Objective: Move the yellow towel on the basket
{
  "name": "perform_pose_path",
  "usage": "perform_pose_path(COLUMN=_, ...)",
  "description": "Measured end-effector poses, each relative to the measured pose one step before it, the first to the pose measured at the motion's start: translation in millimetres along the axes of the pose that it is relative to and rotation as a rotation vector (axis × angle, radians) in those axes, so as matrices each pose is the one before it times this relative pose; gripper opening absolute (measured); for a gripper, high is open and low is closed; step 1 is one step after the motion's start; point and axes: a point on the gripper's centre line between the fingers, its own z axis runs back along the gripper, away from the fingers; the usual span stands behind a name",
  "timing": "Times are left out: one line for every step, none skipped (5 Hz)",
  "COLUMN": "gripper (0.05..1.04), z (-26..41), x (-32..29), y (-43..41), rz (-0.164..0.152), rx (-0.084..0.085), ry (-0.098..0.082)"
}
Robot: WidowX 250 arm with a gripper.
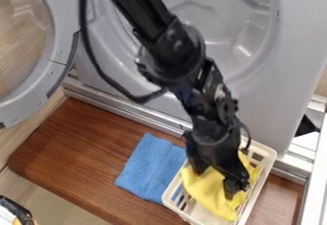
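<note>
The black gripper (217, 176) hangs low over the basket at the lower right, its fingers apart, with yellow cloth showing between them. Beneath it, the yellow towel (210, 194) lies crumpled inside the cream plastic basket (267, 164), partly covered by the gripper. Whether the fingertips touch the cloth is hard to tell.
A blue cloth (148, 167) lies left of the basket on the brown wooden board (83, 145). Behind stands a grey machine front (258, 109) with a round opening, its round door (56, 78) at the left. A dark object (16, 209) sits at the lower left corner.
</note>
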Motion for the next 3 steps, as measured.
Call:
perform_pose_path(gripper=1.001, z=29.74, x=2.35, y=0.69, rz=-0.0105, rx=0.0352, ry=-0.0242)
perform_pose_path(gripper=1.001, z=26.57, x=-1.63, y=-2.61, rz=-0.0174, rx=-0.0095, ry=-0.0387)
perform_pose_path(gripper=1.001, z=27.61, x=-10.05, y=9.99, rz=0.0144, rx=0.0252, ry=-0.0412)
